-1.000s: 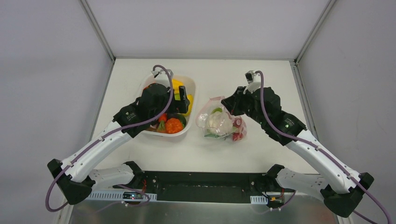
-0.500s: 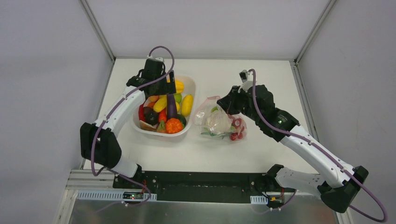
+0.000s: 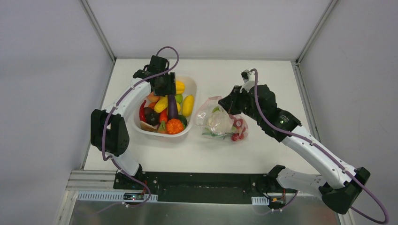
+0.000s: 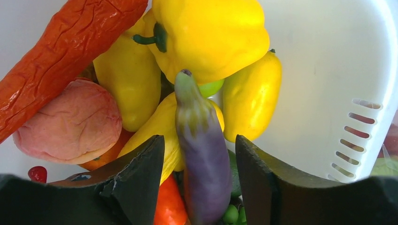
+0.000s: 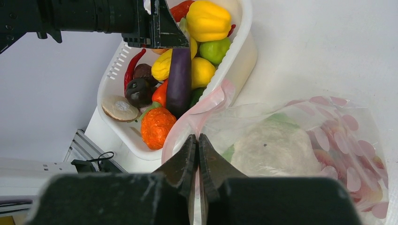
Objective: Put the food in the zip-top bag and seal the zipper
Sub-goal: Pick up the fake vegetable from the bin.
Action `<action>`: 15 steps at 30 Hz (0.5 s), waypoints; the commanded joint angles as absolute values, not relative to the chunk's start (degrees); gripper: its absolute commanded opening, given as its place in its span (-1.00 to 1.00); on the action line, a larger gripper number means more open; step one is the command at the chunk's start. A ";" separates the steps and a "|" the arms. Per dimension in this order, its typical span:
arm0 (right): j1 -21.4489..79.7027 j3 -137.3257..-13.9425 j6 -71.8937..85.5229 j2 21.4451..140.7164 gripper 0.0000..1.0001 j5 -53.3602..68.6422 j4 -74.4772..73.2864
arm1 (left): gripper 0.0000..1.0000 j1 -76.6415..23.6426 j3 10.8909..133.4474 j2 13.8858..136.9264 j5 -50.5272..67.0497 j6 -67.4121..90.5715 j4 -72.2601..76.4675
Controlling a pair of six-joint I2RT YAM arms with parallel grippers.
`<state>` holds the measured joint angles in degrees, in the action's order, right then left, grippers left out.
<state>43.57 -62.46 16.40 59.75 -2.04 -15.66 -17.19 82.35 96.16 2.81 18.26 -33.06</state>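
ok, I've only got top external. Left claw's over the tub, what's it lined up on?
Observer: Left wrist shows the purple eggplant between the left claw's open fingers, narrow gaps either side.
Operator: Right claw got the bag?
Observer: Yes, right claw is shut on the zip-top bag's pink zipper edge.
Operator: What's hidden under the left claw body?
Observer: A yellow bell pepper, just past the eggplant's far tip.

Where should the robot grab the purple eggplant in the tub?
Probably around its thick purple middle, coming straight down from above. The eggplant lies long and narrow on the pile, with yellow fruits close on both sides, so the left gripper should straddle its width, one finger on each side.
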 commanded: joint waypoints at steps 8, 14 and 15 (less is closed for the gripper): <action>42.84 -61.98 17.18 58.48 -0.90 -0.53 -11.92 | -0.09 -17.23 84.61 98.85 2.60 20.25 -31.61; 42.72 -61.99 17.23 57.12 -0.88 -0.53 -11.96 | -0.89 -17.23 78.37 90.68 2.91 21.75 -26.79; 42.73 -61.90 17.29 57.12 -0.88 -0.53 -12.00 | -0.91 -17.23 77.10 88.65 3.47 22.24 -25.18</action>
